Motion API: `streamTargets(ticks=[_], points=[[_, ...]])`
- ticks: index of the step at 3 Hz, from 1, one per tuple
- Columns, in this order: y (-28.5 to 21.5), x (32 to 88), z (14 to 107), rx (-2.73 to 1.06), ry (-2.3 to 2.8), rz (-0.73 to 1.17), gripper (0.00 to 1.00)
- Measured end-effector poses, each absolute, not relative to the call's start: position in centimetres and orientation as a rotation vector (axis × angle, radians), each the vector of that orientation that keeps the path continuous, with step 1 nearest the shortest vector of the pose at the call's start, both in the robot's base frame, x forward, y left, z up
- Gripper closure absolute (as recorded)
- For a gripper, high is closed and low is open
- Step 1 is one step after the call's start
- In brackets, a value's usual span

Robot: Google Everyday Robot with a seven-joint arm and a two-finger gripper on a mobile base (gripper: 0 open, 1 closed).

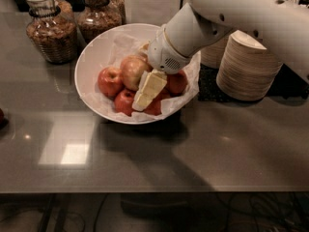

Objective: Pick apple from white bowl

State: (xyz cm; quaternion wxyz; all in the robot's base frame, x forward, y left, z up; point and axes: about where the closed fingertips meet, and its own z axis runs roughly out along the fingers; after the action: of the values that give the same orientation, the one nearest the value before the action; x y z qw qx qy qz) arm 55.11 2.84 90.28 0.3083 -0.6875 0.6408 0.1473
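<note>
The white bowl (pixel 91 57), lined with crumpled white paper, stands on the dark counter and holds several apples. The largest apple (pixel 131 70), yellowish with a dull red blush, lies in the middle of the pile. Smaller deep-red apples lie around it, one on the left (pixel 110 81) and one at the front (pixel 124 102). My gripper (pixel 148 90) reaches down into the bowl from the upper right, right beside the large apple on its right side and over the red apples. The white arm hides the back right of the bowl.
Two glass jars of brown granola (pixel 50 30) (pixel 99 13) stand behind the bowl on the left. Stacks of small beige paper bowls (pixel 248 66) stand to the right on a dark mat. The counter's front edge runs across the lower part of the view.
</note>
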Motion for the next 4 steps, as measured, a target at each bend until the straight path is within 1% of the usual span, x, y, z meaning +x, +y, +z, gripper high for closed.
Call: streamTargets(ticks=[3,4], points=[[2.84,55.10,90.29,-1.818,1.694,0.390,0.87],[2.79,54.87,90.76,-1.806,1.674,0.419,1.00]])
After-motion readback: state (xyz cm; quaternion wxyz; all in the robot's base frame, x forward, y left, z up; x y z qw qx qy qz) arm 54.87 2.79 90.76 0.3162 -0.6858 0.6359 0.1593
